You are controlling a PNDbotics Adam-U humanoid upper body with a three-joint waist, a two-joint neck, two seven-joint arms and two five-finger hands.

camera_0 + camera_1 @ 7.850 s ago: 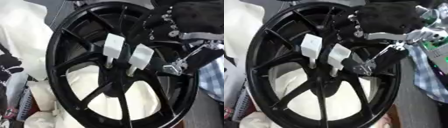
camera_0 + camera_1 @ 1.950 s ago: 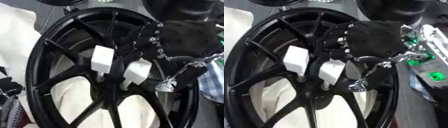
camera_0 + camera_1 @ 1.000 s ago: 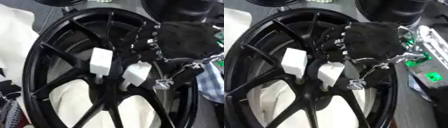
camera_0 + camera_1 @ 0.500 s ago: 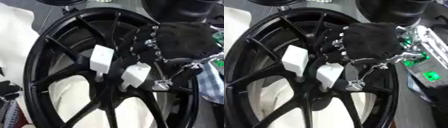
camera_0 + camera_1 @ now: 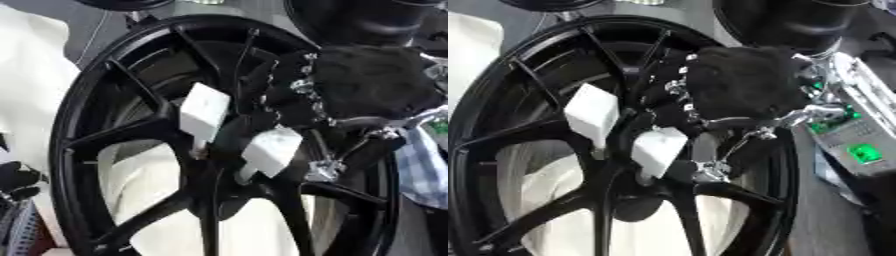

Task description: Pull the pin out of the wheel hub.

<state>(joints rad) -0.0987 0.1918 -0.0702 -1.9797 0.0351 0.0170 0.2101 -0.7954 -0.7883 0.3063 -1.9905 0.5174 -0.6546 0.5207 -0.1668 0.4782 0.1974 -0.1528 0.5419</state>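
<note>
A large black multi-spoke alloy wheel (image 5: 131, 135) lay face up and filled most of both views, its rim tilted a little to the right. Two white block-headed pins sat in the hub where the spokes meet: the upper white pin (image 5: 205, 112) left of centre, its thin shaft going down into the hub, and the lower white pin (image 5: 272, 151) just right of and below it, also seated in the hub. The robot's right hand (image 5: 741, 90), in a black glove with silver joints showing along its left edge, hung over the upper right part of the wheel, just above and to the right of the lower pin. Its fingers (image 5: 677, 92) curled toward the hub, but whether they touched or pinched either pin could not be told. A thin silver rod linkage (image 5: 745, 137) ran down from the hand to the right of the lower pin. White cloth (image 5: 31, 75) lay under the wheel on the left and showed through the lower spokes.
</note>
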